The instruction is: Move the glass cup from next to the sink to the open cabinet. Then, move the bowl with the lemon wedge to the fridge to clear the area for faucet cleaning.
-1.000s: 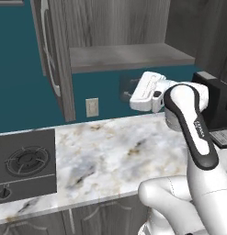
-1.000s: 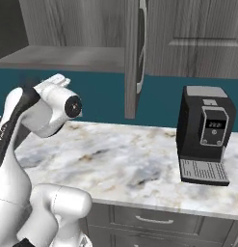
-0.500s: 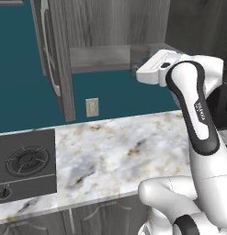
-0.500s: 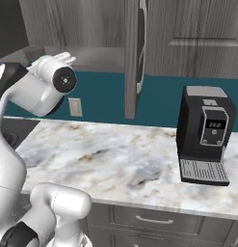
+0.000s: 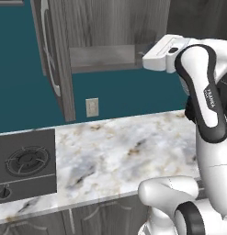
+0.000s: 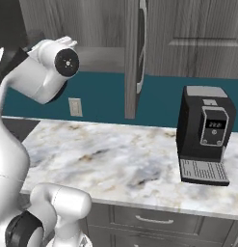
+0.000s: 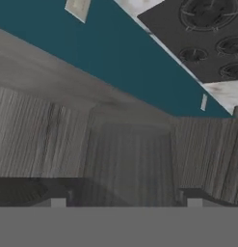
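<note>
The glass cup [image 7: 129, 161] shows in the hand view as a translucent grey tumbler standing between my two dark fingertips [image 7: 52, 201]. My gripper [image 7: 123, 202] is shut on it. Behind the cup is the dark wood grain of the cabinet [image 7: 38, 140]. In the left base view my white hand [image 5: 161, 53] is raised to the height of the cabinet's flat grey shelf [image 5: 102, 56], at its right end, pointing left. The cabinet door [image 5: 55, 59] stands open with its long curved handle. The right base view shows the same door [image 6: 135, 58] edge-on. Sink, faucet, bowl and fridge are out of view.
A marble counter [image 5: 128, 151] lies below the cabinet. A black stove top [image 5: 25, 163] sits at its left end and a black coffee machine [image 6: 204, 137] at its right end. A wall outlet [image 5: 92, 107] is set in the teal backsplash.
The arm has lifted the hand from just above the counter up to the level of the cabinet shelf. The base has not moved.
</note>
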